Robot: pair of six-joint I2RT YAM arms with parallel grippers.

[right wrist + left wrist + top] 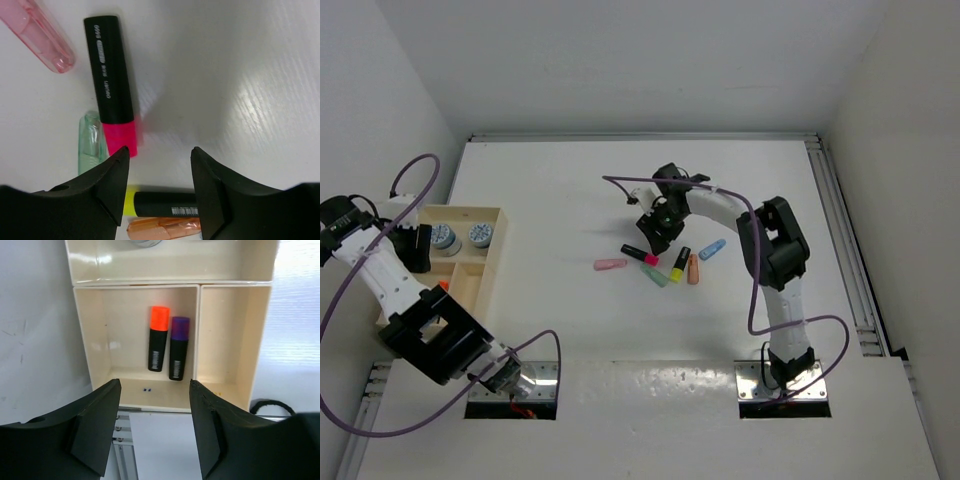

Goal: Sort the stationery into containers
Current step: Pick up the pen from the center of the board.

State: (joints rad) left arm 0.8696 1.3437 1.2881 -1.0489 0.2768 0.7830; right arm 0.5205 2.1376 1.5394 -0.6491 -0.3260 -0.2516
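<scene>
The wooden tray [501,248] sits at the left; two grey-blue rolls [443,237] [480,235] lie in its far compartment. In the left wrist view an orange highlighter [158,338] and a purple highlighter [178,347] lie side by side in one tray compartment [197,330]. My left gripper [155,387] is open and empty above the tray [417,250]. My right gripper [655,232] is open and empty just above the loose pile: pink highlighter [111,82], yellow highlighter [165,204], pink stub [37,35], green stub [91,140], salmon stub [162,228]. A blue stub [712,249] lies at the right.
The compartment [230,340] to the right of the two highlighters holds nothing. Metal rails [840,220] run along the table's right edge. A purple cable [620,182] loops off the right arm above the table.
</scene>
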